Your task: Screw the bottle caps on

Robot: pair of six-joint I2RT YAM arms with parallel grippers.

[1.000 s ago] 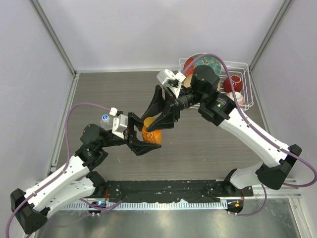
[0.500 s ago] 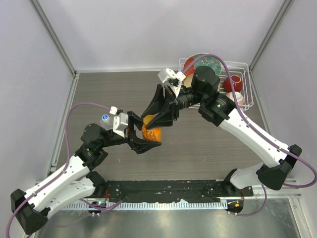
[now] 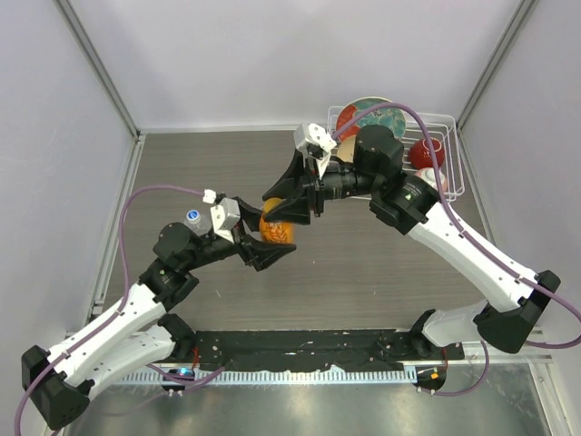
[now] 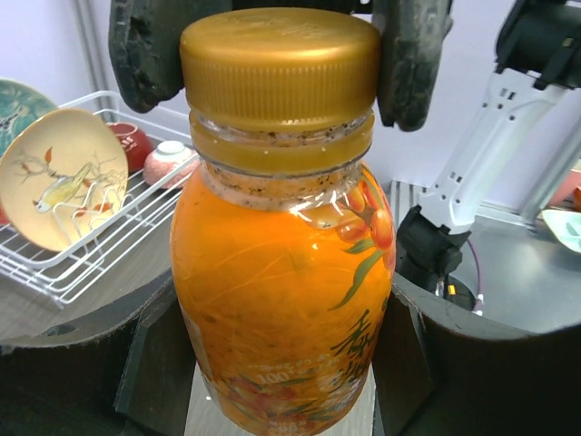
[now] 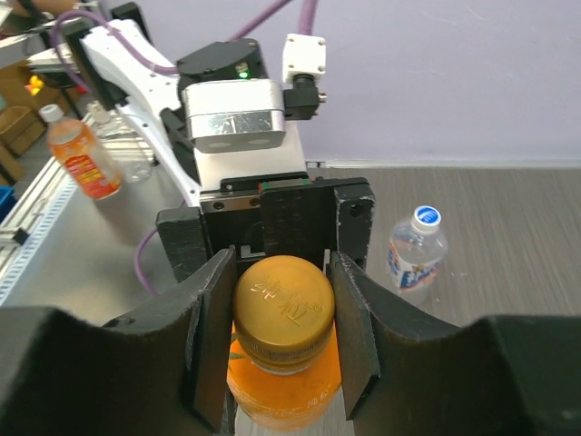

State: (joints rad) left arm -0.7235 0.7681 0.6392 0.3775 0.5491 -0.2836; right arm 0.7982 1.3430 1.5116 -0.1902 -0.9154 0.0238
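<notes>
Holding squat orange plastic bottle (image 4: 281,300) over middle of grey wood-grain bench (image 3: 363,263), with left gripper (image 3: 270,240) clamped on its body, one finger pressed to each side. Carries amber-orange ribbed screw cap (image 4: 280,64) on neck, not fully seated down to collar ring. Takes right gripper (image 3: 285,212) from rack side, closed on that cap, dark pads touching opposite edges of its rim. Cannot tell whether bottle base touches bench.

Stands well left of held bottle, beside left arm (image 3: 136,300): small clear plastic water bottle (image 5: 416,252) with pale printed label, upright on bench, white-and-blue round cap (image 5: 426,216) already on top.

Sits at far right corner: white wire dish rack (image 3: 458,173), holding patterned round plates (image 3: 381,116) on edge and red bowl (image 3: 427,153).
</notes>
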